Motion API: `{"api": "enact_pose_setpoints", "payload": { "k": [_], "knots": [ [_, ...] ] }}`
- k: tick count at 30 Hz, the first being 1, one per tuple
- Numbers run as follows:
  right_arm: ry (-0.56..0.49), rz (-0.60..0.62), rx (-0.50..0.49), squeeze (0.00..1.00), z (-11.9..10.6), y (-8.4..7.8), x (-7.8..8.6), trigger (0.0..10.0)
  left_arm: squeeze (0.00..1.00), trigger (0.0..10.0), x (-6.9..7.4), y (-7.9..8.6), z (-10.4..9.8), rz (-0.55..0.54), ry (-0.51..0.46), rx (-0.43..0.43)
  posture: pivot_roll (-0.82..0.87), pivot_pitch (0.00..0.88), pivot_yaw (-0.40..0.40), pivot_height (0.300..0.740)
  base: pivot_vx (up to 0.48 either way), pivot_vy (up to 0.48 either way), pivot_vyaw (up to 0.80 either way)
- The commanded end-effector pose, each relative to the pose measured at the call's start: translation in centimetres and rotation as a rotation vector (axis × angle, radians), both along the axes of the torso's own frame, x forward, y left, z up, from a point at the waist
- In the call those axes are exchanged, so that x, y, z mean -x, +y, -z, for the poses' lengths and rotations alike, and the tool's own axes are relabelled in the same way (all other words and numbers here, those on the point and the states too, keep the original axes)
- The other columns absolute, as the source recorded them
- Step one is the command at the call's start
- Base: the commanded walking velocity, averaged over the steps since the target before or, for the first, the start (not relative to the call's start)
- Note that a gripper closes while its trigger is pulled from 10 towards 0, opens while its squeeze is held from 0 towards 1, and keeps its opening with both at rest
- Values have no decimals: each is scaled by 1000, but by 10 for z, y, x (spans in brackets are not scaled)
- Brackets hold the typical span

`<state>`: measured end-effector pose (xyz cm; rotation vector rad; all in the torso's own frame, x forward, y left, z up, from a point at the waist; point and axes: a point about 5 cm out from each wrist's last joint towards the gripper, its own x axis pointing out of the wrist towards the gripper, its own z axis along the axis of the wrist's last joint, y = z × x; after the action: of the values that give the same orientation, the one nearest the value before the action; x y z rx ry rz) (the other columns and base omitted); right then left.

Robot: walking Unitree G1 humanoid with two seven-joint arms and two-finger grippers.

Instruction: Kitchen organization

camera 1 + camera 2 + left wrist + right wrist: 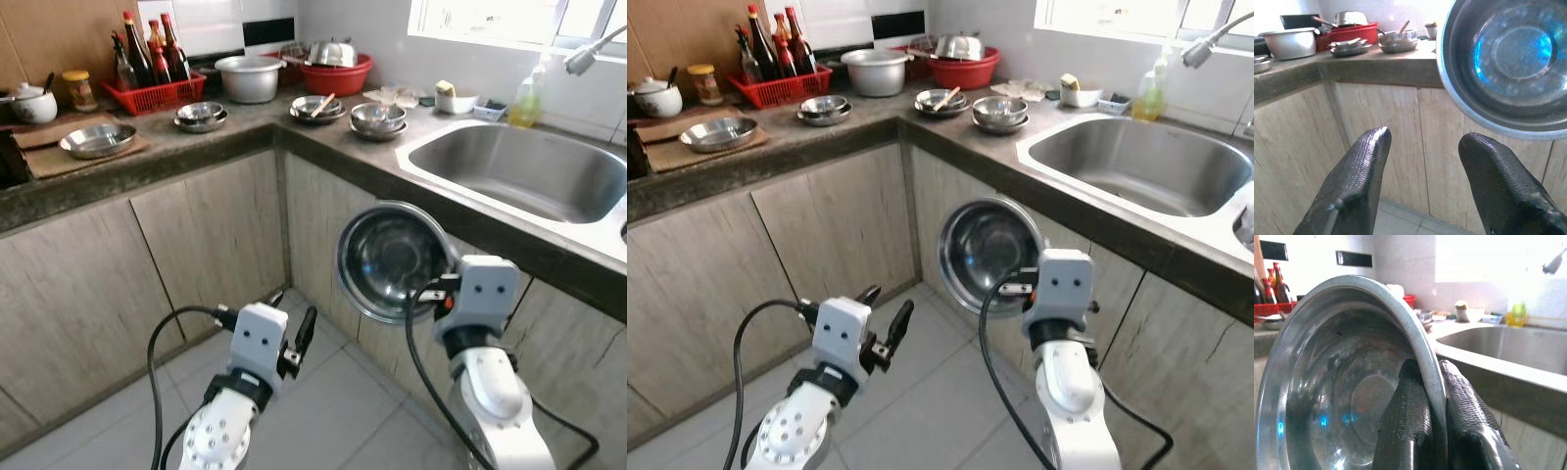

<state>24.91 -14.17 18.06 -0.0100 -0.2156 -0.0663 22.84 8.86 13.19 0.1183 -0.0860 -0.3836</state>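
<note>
Right gripper (1431,396) clenched on the rim of a steel bowl (392,259), one finger inside the rim and one outside; bowl held on edge, hollow toward the camera, just above the wrist, in front of the wooden cabinet doors (211,240) and below the counter edge. Left gripper (1425,161) released, fingers (1359,166) spread and holding nothing, low over the tiled floor (323,411), with the bowl up and to its right. Beyond the bowl, sink (509,171) set in the counter (176,147), more steel bowls (377,119) farther back.

The steel bowl (1508,63) is cut off by the frame edge in the wrist views.
</note>
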Motion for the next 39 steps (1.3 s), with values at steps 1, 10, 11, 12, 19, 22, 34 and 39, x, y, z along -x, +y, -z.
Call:
{"api": "enact_pose_setpoints", "payload": {
  "k": [1, 10, 11, 12, 19, 22, 34, 39],
  "knots": [
    [-40, -4, -1, 0, -12, 1, -2, 10000, 0, 10000, -3, 1, -7, -7, -16, 13, 23, 0, -13, 740, 349, 0, 0],
    [-56, -1, -16, 0, -18, 1, -5, 10000, 0, 10000, -6, 1, -8, -3, -21, 13, 21, 0, -12, 740, 350, 0, 0],
    [-57, -2, -16, 0, -19, 1, -5, 10000, 0, 10000, -6, 1, -8, -2, -21, 12, 22, 0, -11, 740, 352, 0, 0],
    [-59, -2, -17, 0, -19, 1, -5, 10000, 0, 10000, -7, 1, -8, -2, -21, 12, 22, 0, -11, 740, 352, 0, 0],
    [-63, 1, -20, 0, -20, 0, -7, 10000, 0, 10000, -8, 2, -7, 0, -20, 5, 23, 0, -7, 740, 355, 0, 0],
    [-68, 2, -20, 0, -22, 0, -8, 10000, 0, 10000, -8, 3, -7, 1, -21, 3, 22, 0, -6, 740, 355, 0, -169],
    [-98, -3, -11, 0, -30, 0, -14, 10000, 0, 10000, -11, 5, -5, -13, -17, 0, 27, 0, -4, 740, 353, 0, -576],
    [-101, -7, -20, 0, -31, 1, -15, 10000, 0, 10000, -10, 5, -5, -17, -16, 1, 27, 0, -10, 740, 352, 0, 0]
  ]
}}
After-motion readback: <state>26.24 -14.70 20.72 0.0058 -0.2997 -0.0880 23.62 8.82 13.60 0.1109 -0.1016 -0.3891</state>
